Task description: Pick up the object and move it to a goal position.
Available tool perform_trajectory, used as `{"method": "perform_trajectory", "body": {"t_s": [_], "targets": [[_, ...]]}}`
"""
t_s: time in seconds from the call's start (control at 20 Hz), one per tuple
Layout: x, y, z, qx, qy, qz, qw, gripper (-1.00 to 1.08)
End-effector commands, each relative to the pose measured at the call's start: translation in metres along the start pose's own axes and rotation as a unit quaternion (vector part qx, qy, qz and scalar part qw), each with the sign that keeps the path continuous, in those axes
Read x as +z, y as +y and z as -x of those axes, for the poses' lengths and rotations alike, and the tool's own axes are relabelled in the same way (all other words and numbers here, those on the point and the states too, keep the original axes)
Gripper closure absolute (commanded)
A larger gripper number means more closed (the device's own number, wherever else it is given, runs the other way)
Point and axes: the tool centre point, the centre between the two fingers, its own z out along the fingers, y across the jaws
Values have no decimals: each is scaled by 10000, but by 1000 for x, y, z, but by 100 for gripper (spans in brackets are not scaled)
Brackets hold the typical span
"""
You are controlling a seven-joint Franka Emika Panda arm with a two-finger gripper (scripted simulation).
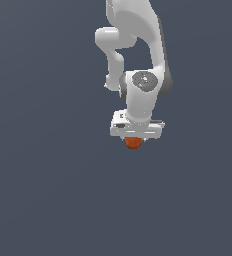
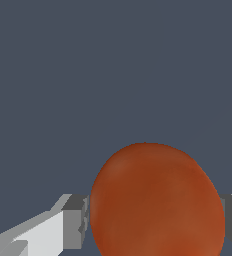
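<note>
The gripper is clasping the orange ball between its fingers, touching both sides. No table edges are showing; plain grey floor is lying all round.

Flat, even light fills both views, with no glare and no cast shadows on the slate-grey background. The white arm is brightest on its upper surfaces and shades to grey underneath. Edges are crisp, with no blur or edge distortion.
</note>
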Motion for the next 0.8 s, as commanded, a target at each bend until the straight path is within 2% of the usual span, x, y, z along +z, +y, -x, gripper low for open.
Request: {"method": "perform_trajectory", "body": {"t_s": [0.0, 0.75], "targets": [[-19, 1, 13, 0, 13, -2, 10000, 108], [-126, 3, 87, 0, 15, 1, 10000, 108]]}}
